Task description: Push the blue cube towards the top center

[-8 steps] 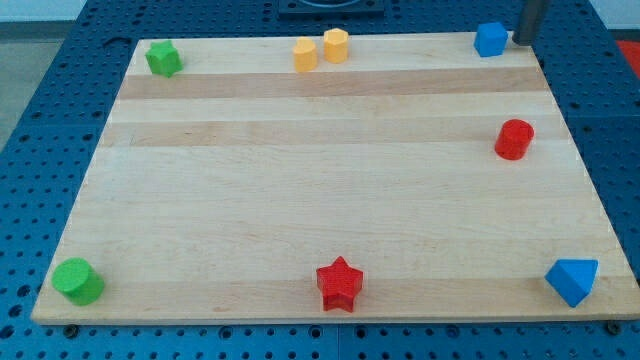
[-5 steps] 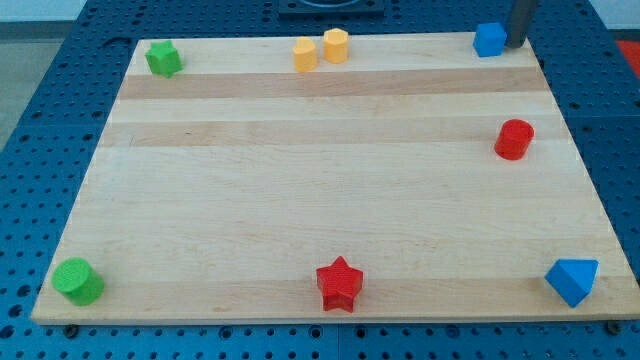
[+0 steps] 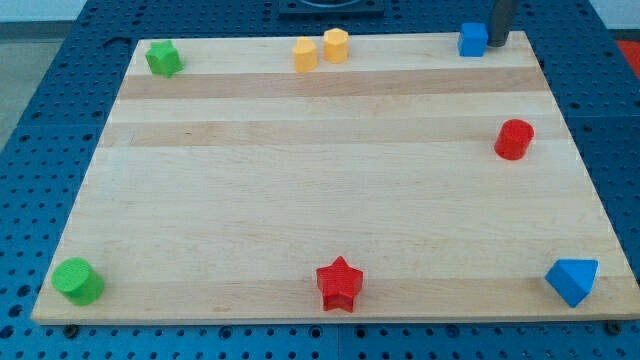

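Nearest on the table (image 3: 320, 200): green cylinder (image 3: 77, 281), red star (image 3: 339, 283), blue prism (image 3: 573, 279). Farther: red cylinder (image 3: 514, 139). Farthest: blue cube (image 3: 473, 39) at top right edge, touching my tip (image 3: 497, 44) on its right. No jaws fitted

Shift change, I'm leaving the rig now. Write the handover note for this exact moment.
My tip sits against the right side of the blue cube, at the board's top edge, right of centre.
Done: the cube has slid a little leftward in the last second.
Left: most of the way to top centre. The two yellow blocks stand there, just left of centre; stop short of them.
The other blocks lie off this path.
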You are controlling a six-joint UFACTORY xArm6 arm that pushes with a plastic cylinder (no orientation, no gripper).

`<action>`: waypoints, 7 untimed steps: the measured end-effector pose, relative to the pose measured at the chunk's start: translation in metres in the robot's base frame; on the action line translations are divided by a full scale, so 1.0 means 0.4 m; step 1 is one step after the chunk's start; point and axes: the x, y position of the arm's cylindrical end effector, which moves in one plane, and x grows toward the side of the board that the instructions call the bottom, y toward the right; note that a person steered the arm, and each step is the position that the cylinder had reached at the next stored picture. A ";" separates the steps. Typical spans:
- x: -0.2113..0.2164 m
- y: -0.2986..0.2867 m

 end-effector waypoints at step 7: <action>-0.012 -0.085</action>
